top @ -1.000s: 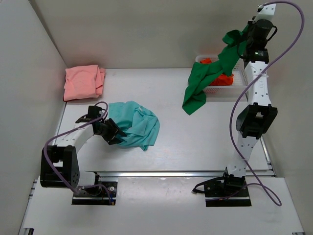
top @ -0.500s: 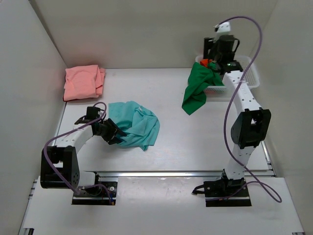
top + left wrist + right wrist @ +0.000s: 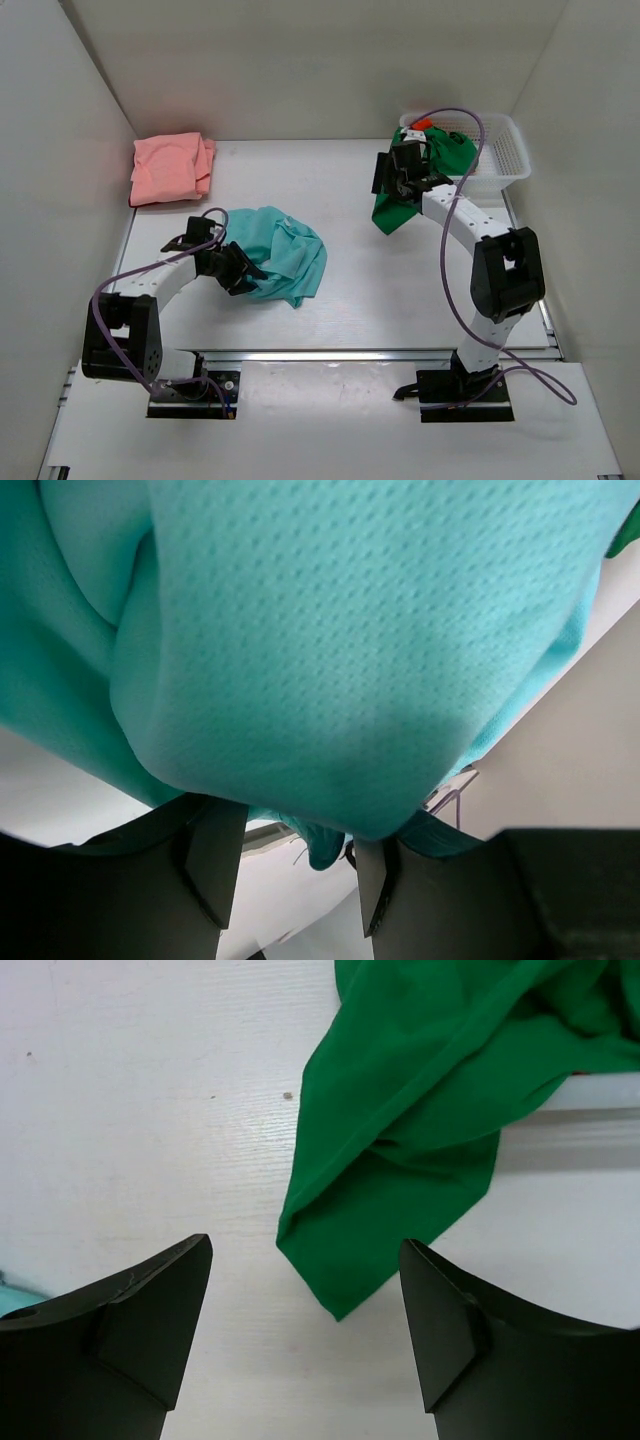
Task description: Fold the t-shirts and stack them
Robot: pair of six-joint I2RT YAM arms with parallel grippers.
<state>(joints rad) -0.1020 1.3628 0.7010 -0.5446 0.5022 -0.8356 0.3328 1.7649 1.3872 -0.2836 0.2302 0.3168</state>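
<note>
Grasping the dark green t-shirt (image 3: pixel 420 1100), which trails from the basket (image 3: pixel 508 150) onto the surface (image 3: pixel 400 290), calls for the open right hand (image 3: pixel 303 1260) above it to pinch a single hem layer. The left hand (image 3: pixel 295 870) is part open at the crumpled teal t-shirt (image 3: pixel 290 250), centre-left.

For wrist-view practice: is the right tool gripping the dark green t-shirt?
No, the right tool is open and empty; the dark green t-shirt lies beyond it.
</note>
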